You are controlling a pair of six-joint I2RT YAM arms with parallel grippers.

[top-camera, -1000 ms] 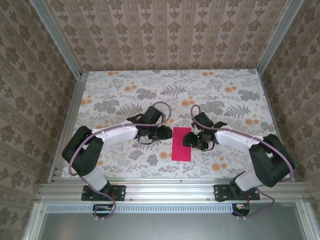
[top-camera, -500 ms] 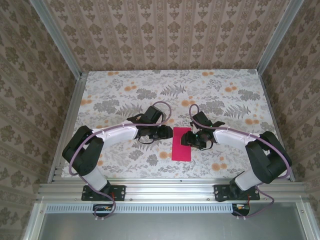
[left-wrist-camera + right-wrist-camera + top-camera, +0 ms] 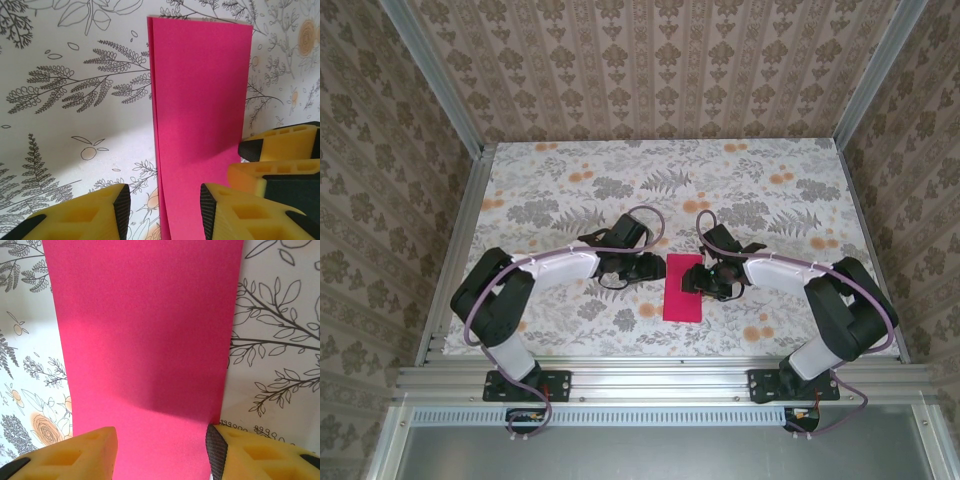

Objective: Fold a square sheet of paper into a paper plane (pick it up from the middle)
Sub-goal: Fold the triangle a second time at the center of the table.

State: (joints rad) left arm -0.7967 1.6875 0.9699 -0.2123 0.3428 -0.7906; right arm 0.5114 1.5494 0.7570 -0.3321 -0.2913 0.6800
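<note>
On table (image 3: 550, 190), square sheet of paper (image 3: 683, 290) folded; left gripper (image 3: 162, 215), right gripper (image 3: 162, 455) released.

A tabletop (image 3: 620, 165) in pale floral print, with grey ferns (image 3: 665, 182) and orange blossoms (image 3: 582, 176), spreads beneath and around the left gripper (image 3: 655, 267) and the right gripper (image 3: 700, 280). Beige damask wallpaper panels (image 3: 660, 70) rise beyond them and at each outer side. Aluminium rails (image 3: 660, 378) edge the table on their near side. Light is soft, shadows faint.
</note>
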